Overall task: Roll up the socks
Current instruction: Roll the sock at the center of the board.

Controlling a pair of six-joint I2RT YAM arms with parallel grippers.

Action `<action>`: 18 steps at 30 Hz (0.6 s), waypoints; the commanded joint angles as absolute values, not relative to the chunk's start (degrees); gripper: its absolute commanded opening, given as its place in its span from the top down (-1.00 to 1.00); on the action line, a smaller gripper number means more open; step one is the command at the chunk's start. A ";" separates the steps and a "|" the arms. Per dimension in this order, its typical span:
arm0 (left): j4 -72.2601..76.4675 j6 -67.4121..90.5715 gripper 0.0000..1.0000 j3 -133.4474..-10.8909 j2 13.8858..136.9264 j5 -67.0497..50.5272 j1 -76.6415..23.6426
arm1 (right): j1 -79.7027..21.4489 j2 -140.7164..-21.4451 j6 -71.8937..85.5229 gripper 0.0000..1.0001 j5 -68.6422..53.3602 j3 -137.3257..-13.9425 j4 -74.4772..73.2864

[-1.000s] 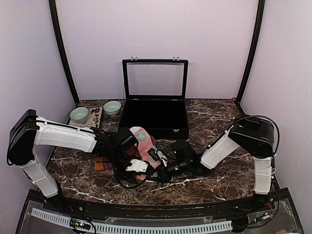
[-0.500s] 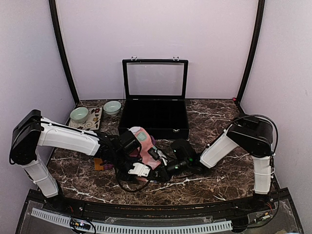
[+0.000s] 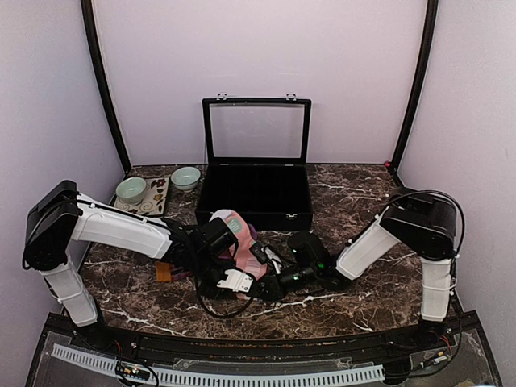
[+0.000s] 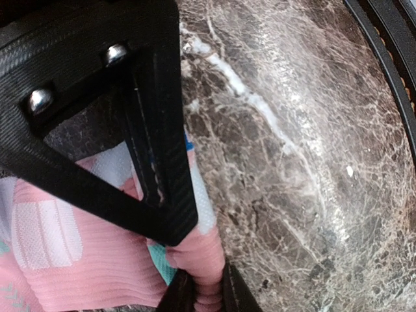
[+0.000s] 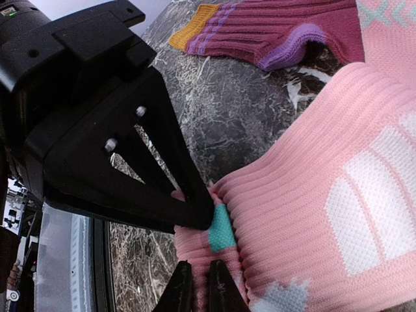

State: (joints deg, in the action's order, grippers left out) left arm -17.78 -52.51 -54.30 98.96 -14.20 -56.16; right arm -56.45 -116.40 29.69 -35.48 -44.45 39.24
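We see left end effector [image 4: 187,266] pinching a pink sock [image 3: 232,230] fold | right end effector [image 5: 198,250] clamped on its mint-patched edge | pink sock lower centre of top view, on desk [image 3: 355,193] | maroon sock [image 5: 260,29] upper right of right wrist view

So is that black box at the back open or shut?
Open: the lid of the black box stands upright at the back, dark inside exposed.
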 commanded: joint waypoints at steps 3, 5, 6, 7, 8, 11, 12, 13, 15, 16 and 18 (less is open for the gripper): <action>-24.15 -52.49 0.84 -55.70 103.14 -17.17 -54.58 | -54.94 -116.38 28.95 0.72 -22.92 -38.55 25.27; -26.55 -51.57 0.89 -57.76 104.76 -19.79 -53.12 | -55.02 -114.95 28.54 0.69 -21.69 -37.95 25.82; -28.03 -51.42 0.90 -58.95 105.74 -20.88 -52.30 | -54.99 -114.32 28.33 0.67 -20.99 -37.75 26.04; -29.33 -51.14 0.91 -60.00 106.60 -21.81 -51.55 | -55.02 -113.68 27.97 0.66 -20.54 -37.60 26.16; -30.36 -50.89 0.91 -60.99 107.55 -22.59 -50.86 | -55.00 -113.08 27.75 0.65 -19.96 -37.42 26.30; -32.89 -50.53 0.92 -63.40 109.71 -25.27 -49.24 | -55.02 -111.41 26.98 0.63 -18.31 -36.64 26.97; -33.53 -50.54 0.93 -63.91 110.14 -26.02 -48.96 | -55.02 -110.79 26.72 0.61 -17.64 -36.42 27.17; -34.17 -50.59 0.93 -64.32 110.59 -26.75 -48.83 | -55.02 -110.06 26.39 0.60 -16.99 -36.04 27.52; -35.78 -50.70 0.93 -65.22 111.83 -27.70 -48.69 | -55.15 -108.07 25.69 0.55 -15.44 -35.08 28.31; -36.43 -50.96 0.93 -65.81 112.67 -28.03 -48.69 | -55.26 -107.15 25.45 0.52 -14.53 -34.90 28.35; -37.89 -51.19 0.94 -66.87 114.18 -28.51 -48.60 | -55.37 -105.18 24.57 0.18 -11.98 -34.51 27.67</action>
